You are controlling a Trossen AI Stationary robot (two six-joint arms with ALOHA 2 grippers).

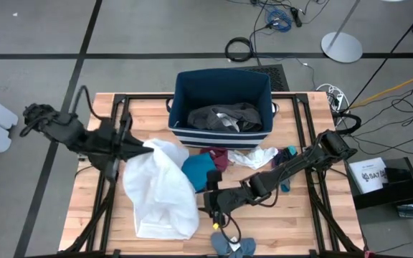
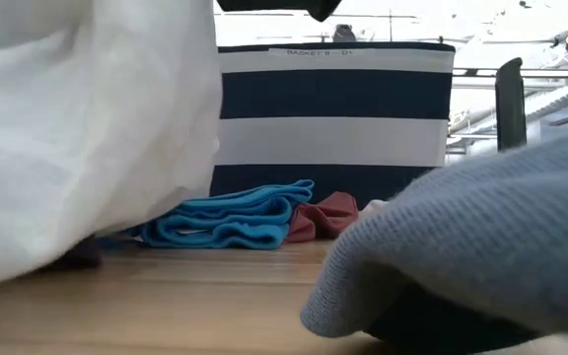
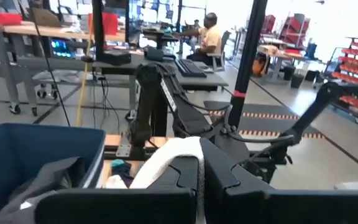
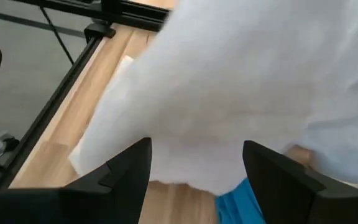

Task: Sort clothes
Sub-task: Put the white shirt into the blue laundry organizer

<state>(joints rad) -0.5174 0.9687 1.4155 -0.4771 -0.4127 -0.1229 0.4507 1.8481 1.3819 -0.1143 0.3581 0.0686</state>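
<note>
My left gripper (image 1: 146, 147) is shut on the large white garment (image 1: 160, 190) at the table's middle left; it also shows in the left wrist view (image 3: 201, 163). My right gripper (image 1: 209, 203) is open and empty beside the garment's right side, its fingers (image 4: 135, 163) pointing at the white cloth (image 4: 229, 93) without touching it. A teal piece (image 1: 198, 172) and a maroon piece (image 1: 219, 158) lie on the table before the navy striped bin (image 1: 221, 132). A dark grey garment (image 1: 224, 118) lies inside the bin. My left gripper pinches a bunched upper part of the white garment (image 3: 166, 158) between its two fingers, coming level from the table's left. One layer or several, I cannot tell. The garment (image 2: 77, 128) hangs slack below the fingers, and its lower part (image 1: 163, 218) hangs clear of the table.
A small white piece (image 1: 255, 158) and a blue sock (image 1: 289, 154) lie right of the maroon piece. Grey-blue socks (image 1: 235, 247) lie at the near edge and fill the low view's foreground (image 2: 481, 247). A black frame (image 1: 120, 107) rims the table.
</note>
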